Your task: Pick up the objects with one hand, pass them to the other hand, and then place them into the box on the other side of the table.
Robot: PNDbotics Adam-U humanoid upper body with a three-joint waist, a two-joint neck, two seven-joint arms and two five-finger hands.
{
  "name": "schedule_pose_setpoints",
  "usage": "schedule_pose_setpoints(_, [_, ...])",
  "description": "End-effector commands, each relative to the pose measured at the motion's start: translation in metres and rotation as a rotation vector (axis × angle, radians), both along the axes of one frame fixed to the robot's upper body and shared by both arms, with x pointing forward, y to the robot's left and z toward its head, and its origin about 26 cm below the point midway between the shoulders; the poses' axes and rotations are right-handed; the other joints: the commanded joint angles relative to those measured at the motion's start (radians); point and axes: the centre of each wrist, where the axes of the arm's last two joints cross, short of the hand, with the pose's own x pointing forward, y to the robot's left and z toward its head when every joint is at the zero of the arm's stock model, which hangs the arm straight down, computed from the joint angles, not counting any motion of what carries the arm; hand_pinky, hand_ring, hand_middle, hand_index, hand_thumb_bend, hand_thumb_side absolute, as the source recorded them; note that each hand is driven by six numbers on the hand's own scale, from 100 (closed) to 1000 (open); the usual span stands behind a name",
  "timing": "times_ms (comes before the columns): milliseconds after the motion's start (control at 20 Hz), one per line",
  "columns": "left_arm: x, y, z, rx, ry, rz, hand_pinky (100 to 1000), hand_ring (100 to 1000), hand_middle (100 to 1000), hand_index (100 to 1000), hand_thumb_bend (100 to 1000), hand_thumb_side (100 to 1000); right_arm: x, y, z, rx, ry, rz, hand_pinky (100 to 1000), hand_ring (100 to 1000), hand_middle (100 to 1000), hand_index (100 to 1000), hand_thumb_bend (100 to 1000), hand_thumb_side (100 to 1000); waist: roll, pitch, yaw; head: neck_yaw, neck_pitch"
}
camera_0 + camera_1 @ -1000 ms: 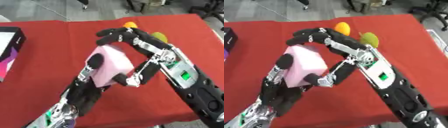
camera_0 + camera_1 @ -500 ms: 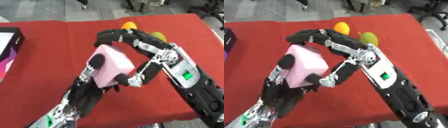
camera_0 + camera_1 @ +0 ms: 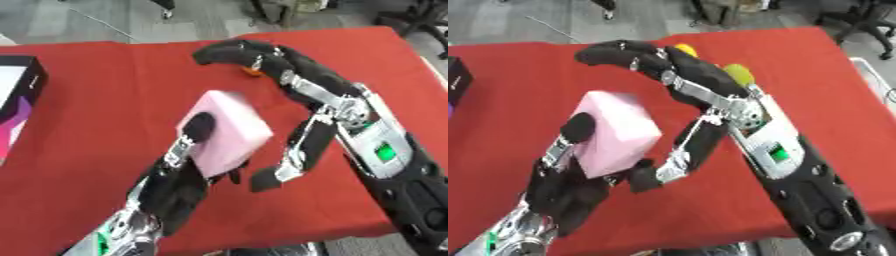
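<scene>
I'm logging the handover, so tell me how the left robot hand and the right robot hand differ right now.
The left robot hand has its thumb and fingers curled round the pink block, carrying it; the right robot hand holds nothing. The left sits under the block, low in the views; the right arches above and beside it, fingers spread, apart from the block. Both are black with silver joints, above the red table.

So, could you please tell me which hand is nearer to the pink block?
Left. The left hand holds the pink block; the right hand sits open just beside it, apart.
</scene>
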Motion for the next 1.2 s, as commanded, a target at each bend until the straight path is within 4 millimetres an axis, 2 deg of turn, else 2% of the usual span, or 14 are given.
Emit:
schedule_pose_setpoints(50, [0.003, 0.002, -0.001, -0.001, -0.019, 0.025, 894, 402, 281, 349, 100, 437, -0.005, -0.005, 0.014, 0.118, -0.038, -0.032, 938, 900, 922, 1000, 607, 510, 0.002, -0.014, -0.001, 0.003, -0.002])
schedule_pose_setpoints(400, [0.015, 0.013, -0.024, 0.046, -0.007, 0.143, 894, 403, 282, 338, 100, 442, -0.014, -0.017, 0.028, 0.295, -0.061, -0.102, 920, 888, 917, 997, 591, 491, 0.002, -0.014, -0.005, 0.015, -0.002])
schedule_pose_setpoints(450, [0.02, 0.024, -0.027, 0.077, -0.019, 0.201, 899, 422, 313, 319, 100, 439, -0.016, -0.021, 0.031, 0.315, -0.07, -0.117, 904, 878, 911, 996, 511, 526, 0.004, -0.016, -0.007, 0.036, -0.008])
schedule_pose_setpoints(500, [0.024, 0.037, -0.028, 0.113, -0.04, 0.273, 900, 428, 315, 308, 100, 434, -0.017, -0.026, 0.034, 0.335, -0.081, -0.134, 901, 875, 907, 995, 558, 469, 0.005, -0.016, -0.01, 0.061, -0.017])
schedule_pose_setpoints(600, [0.031, 0.067, -0.022, 0.18, -0.074, 0.441, 901, 440, 330, 285, 100, 420, -0.018, -0.035, 0.035, 0.358, -0.092, -0.167, 902, 873, 904, 996, 542, 470, 0.01, -0.019, -0.014, 0.122, -0.041])
schedule_pose_setpoints(700, [0.036, 0.104, -0.006, 0.285, -0.114, 0.663, 898, 458, 354, 260, 100, 398, -0.019, -0.041, 0.032, 0.36, -0.093, -0.197, 903, 871, 900, 997, 533, 478, 0.016, -0.022, -0.019, 0.182, -0.069])
schedule_pose_setpoints(800, [0.037, 0.136, 0.014, 0.425, -0.167, 0.883, 886, 472, 377, 238, 100, 343, -0.019, -0.045, 0.028, 0.354, -0.089, -0.221, 906, 870, 896, 998, 525, 481, 0.022, -0.028, -0.023, 0.223, -0.092])
schedule_pose_setpoints(900, [0.039, 0.165, 0.033, 0.567, -0.204, 1.112, 880, 472, 379, 232, 100, 318, -0.019, -0.049, 0.024, 0.347, -0.082, -0.241, 908, 869, 894, 997, 522, 482, 0.026, -0.034, -0.028, 0.245, -0.11])
schedule_pose_setpoints(1000, [0.045, 0.196, 0.054, 0.714, -0.24, 1.322, 852, 481, 393, 220, 100, 234, -0.02, -0.052, 0.019, 0.34, -0.073, -0.26, 910, 868, 891, 998, 514, 486, 0.027, -0.041, -0.03, 0.256, -0.129])
schedule_pose_setpoints(1200, [0.066, 0.266, 0.087, 1.162, -0.199, 1.7, 799, 499, 420, 228, 100, 107, -0.021, -0.057, 0.011, 0.317, -0.055, -0.286, 915, 867, 887, 999, 498, 495, 0.027, -0.053, -0.033, 0.269, -0.153])
